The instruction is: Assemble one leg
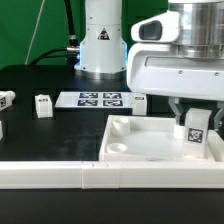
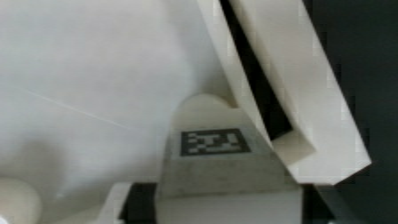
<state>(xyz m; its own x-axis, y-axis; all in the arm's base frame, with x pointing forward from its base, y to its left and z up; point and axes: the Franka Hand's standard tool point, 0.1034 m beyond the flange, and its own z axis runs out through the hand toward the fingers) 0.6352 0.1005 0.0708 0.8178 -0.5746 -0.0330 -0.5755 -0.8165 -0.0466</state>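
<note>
The big white tray (image 1: 150, 148) sits front and centre on the black table (image 1: 40, 135), the marker board (image 1: 100, 99) behind it. Over the tray's corner on the exterior view's right, the gripper (image 1: 195, 112) clamps the leg (image 1: 195, 129), tag facing out, upright above the tray's wall. Two spare white blocks (image 1: 43, 105) wait well apart on the exterior view's left.

Exterior view: bright, even light from above, white tray (image 1: 150, 150) near blown out vs the black desk (image 1: 50, 125), edges soft, low res. Wrist view: close-up, blurry overall, marker tag (image 2: 215, 141) on the leg (image 2: 210, 165) readable, dark shadow along tray wall.
</note>
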